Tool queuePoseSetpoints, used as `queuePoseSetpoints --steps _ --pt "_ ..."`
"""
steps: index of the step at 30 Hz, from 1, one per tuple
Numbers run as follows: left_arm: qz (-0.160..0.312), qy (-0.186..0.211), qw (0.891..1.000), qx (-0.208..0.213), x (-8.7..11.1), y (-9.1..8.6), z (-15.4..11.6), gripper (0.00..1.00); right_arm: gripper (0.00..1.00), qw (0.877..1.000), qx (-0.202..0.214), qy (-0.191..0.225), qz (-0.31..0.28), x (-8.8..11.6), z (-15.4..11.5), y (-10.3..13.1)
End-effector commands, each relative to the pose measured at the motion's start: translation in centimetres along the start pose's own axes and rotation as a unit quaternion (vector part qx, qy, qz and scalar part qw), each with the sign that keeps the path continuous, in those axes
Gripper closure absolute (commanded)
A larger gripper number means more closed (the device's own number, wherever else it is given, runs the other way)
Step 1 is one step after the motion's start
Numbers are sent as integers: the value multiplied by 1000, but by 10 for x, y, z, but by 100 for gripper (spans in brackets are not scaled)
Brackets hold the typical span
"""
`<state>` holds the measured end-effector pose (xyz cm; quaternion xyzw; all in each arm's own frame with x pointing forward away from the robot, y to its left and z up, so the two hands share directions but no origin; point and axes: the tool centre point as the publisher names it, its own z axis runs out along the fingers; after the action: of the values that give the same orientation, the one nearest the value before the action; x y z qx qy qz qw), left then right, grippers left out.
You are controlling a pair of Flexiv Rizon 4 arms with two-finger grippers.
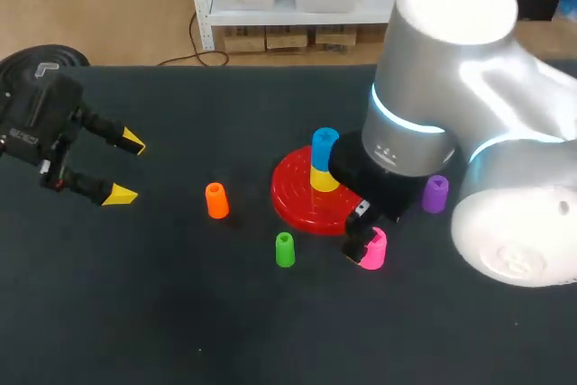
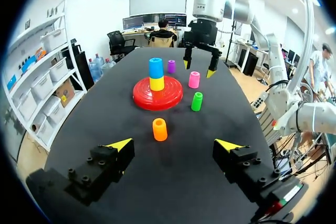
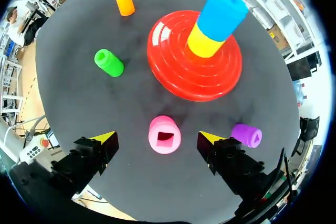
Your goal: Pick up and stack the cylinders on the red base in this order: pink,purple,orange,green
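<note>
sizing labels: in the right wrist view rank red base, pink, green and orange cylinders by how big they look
1. red base
2. pink cylinder
3. green cylinder
4. orange cylinder
The cylinders' order is unsure: it follows nearness to the camera.

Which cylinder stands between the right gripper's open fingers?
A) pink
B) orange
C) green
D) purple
A: in the right wrist view the pink cylinder stands upright in the gap of the open right gripper, touching neither side.
</note>
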<state>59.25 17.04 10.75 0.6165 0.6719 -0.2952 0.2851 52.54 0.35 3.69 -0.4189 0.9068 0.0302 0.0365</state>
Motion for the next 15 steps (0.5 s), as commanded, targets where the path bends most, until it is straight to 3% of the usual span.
queuePoseSetpoints --steps 1,15 --pt "1 -1 1000 0 1 0 0 0 0 1000 1 1 2 -4 8 1" --pt "1 -1 1000 0 1 0 0 0 0 1000 -12 3 14 6 20 -10"
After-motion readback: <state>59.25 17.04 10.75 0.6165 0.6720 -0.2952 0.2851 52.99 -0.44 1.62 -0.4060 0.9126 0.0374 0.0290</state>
